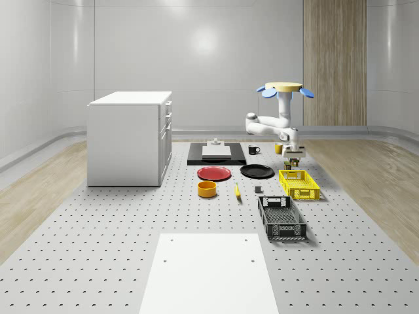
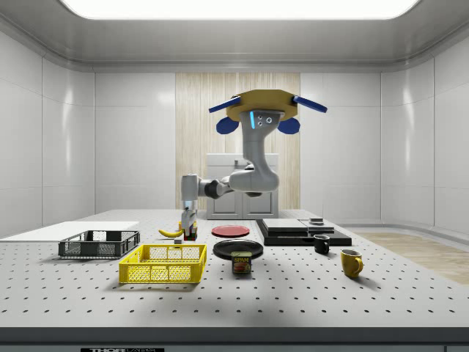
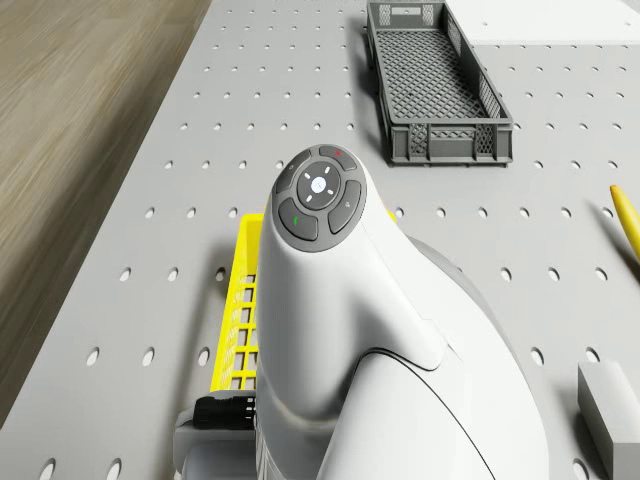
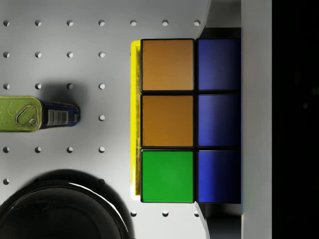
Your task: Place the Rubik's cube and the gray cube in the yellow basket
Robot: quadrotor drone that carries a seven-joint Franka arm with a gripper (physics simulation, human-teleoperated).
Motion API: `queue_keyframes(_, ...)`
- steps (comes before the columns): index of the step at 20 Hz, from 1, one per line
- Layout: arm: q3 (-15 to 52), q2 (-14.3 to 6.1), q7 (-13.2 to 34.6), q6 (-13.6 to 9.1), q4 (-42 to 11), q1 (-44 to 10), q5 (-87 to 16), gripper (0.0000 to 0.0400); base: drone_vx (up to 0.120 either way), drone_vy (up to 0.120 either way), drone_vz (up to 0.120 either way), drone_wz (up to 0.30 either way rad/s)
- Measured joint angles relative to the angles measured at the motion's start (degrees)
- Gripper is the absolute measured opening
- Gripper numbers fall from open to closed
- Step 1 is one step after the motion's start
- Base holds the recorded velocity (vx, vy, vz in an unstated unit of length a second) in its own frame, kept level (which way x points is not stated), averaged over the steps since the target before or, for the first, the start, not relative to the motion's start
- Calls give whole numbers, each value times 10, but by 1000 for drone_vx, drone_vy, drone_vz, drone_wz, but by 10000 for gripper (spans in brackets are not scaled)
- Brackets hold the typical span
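from the side, left to right: the black crate (image 2: 98, 244) on the surface (image 2: 293, 293), then the yellow basket (image 2: 163, 264) with the claw (image 2: 189, 233) hanging above its far end, clamped on the rubik's cube (image 4: 182, 121), then the drone (image 2: 260, 110) hovering over the black plate (image 2: 237, 248).
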Motion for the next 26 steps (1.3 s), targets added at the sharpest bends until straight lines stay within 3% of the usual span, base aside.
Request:
queue_keyframes(3, 0, -1, 0, 1, 0, 0, 0, 325, 40, 0, 0, 0)
queue_keyframes(13, -2, -3, 0, 3, 0, -1, -1, 325, 0, 0, -116, 0)
queue_keyframes(26, -95, -2, 3, 36, 20, -16, -88, 325, 0, 0, 0, 0)
